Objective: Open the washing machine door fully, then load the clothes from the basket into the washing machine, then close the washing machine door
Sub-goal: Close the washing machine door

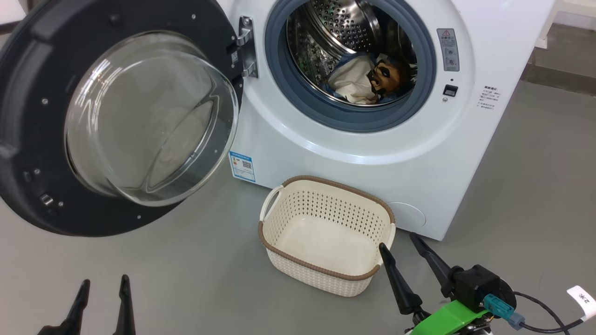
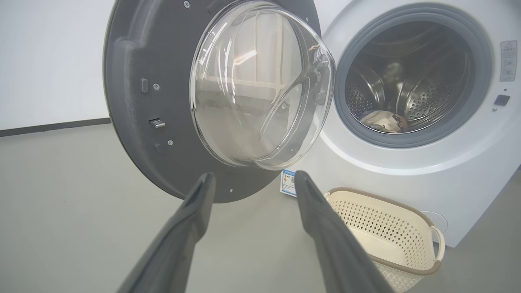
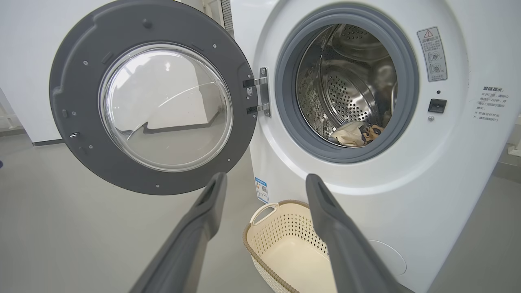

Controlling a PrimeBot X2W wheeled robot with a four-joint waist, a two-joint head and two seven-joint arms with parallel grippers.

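Dark fingers of the left gripper (image 1: 104, 280) stand spread wide and hold nothing, high over the grey floor (image 1: 195, 260). The right gripper (image 1: 398, 240) is equally parted and empty, held well above the basket (image 1: 321, 279) and not touching it. The basket sits just in front of the washing machine (image 1: 372, 153), its pale bottom showing. The washing machine door (image 1: 28, 116) hangs swung open at the left. The clothes (image 1: 358, 79) lie inside the drum, well apart from both grippers
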